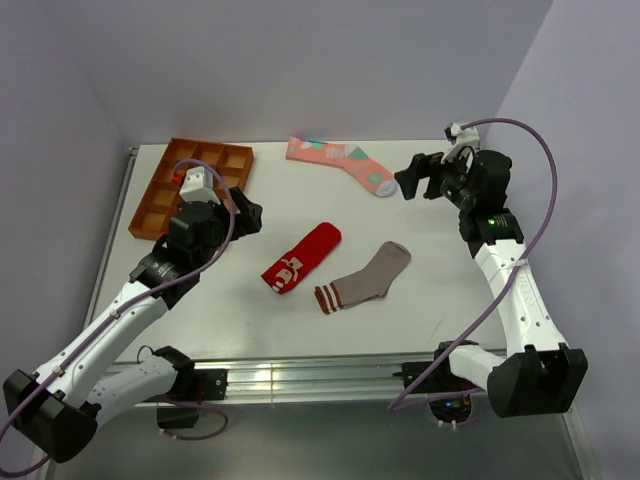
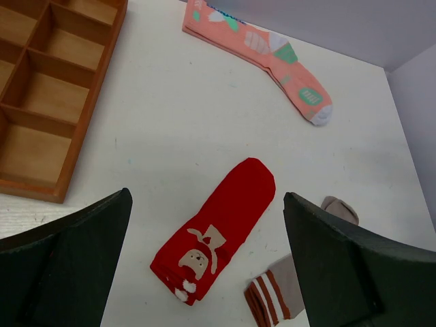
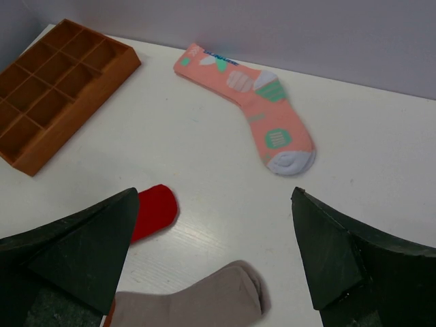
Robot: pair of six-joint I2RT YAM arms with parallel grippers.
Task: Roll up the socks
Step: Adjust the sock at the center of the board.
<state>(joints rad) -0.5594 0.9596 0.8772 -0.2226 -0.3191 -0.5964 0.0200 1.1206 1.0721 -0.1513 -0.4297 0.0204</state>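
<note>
Three socks lie flat on the white table. The red sock (image 1: 302, 258) (image 2: 219, 225) (image 3: 154, 210) with a pale bear mark is in the middle. Just right of it lies the grey-brown sock (image 1: 368, 277) (image 2: 289, 286) (image 3: 197, 303) with a maroon-and-white striped cuff. The salmon-pink sock (image 1: 340, 163) (image 2: 262, 51) (image 3: 248, 102) with teal and white patches lies at the back. My left gripper (image 1: 243, 212) (image 2: 208, 262) hovers open left of the red sock, holding nothing. Beyond the pink sock's toe, at the right, my right gripper (image 1: 415, 178) (image 3: 214, 259) hangs open and empty.
A brown wooden tray (image 1: 192, 183) (image 2: 48, 95) (image 3: 58, 88) with several compartments sits at the back left, just behind my left gripper. Pale walls close the table at the back and both sides. A metal rail (image 1: 310, 375) runs along the near edge.
</note>
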